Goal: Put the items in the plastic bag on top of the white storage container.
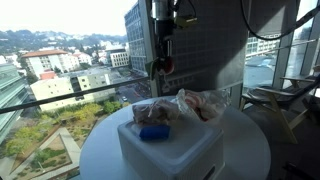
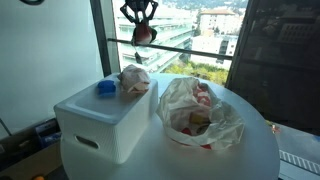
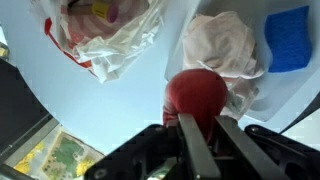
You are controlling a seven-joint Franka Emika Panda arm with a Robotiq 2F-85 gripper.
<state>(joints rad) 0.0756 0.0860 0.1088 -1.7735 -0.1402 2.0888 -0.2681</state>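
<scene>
Beneath end effector's [image 3: 199, 125] red ball [image 3: 195, 92], pale bundle [image 3: 222, 45] beside blue item [image 3: 289, 38]

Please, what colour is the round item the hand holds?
Red; the item shows best in wrist view.

Arm [image 1: 163, 20] raised, wrist down; jaws clamped, seemingly on red ball [image 3: 195, 92].

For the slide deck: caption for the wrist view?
Red ball in shut jaws, over white storage container; plastic bag on table.
</scene>
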